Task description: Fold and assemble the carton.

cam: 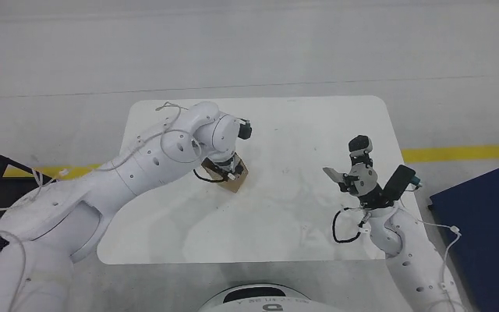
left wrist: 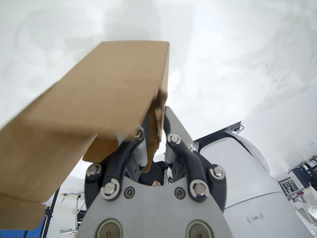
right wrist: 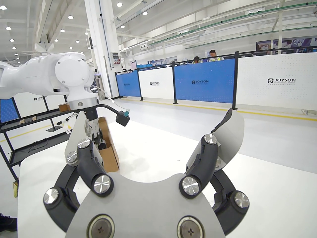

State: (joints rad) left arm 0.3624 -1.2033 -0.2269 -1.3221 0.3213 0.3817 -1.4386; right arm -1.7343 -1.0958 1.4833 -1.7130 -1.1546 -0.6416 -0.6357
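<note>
The brown cardboard carton [cam: 231,178] sits left of the table's middle, under the left arm's wrist. My left gripper [cam: 226,168] is partly open and opening around one of its walls; in the left wrist view the carton [left wrist: 99,105] fills the space beside the fingers [left wrist: 173,127], which stand apart at a torn cardboard edge. My right gripper [cam: 345,164] hovers at the right side of the table, open and holding nothing, well apart from the carton. From the right wrist view the carton [right wrist: 109,149] stands on the table beyond the spread fingers [right wrist: 230,130].
The white table [cam: 296,226] has free room between the two arms and along its front. A black cable loops beside the carton [cam: 204,176]. A dark shelf rack [right wrist: 29,122] stands beyond the table's edge.
</note>
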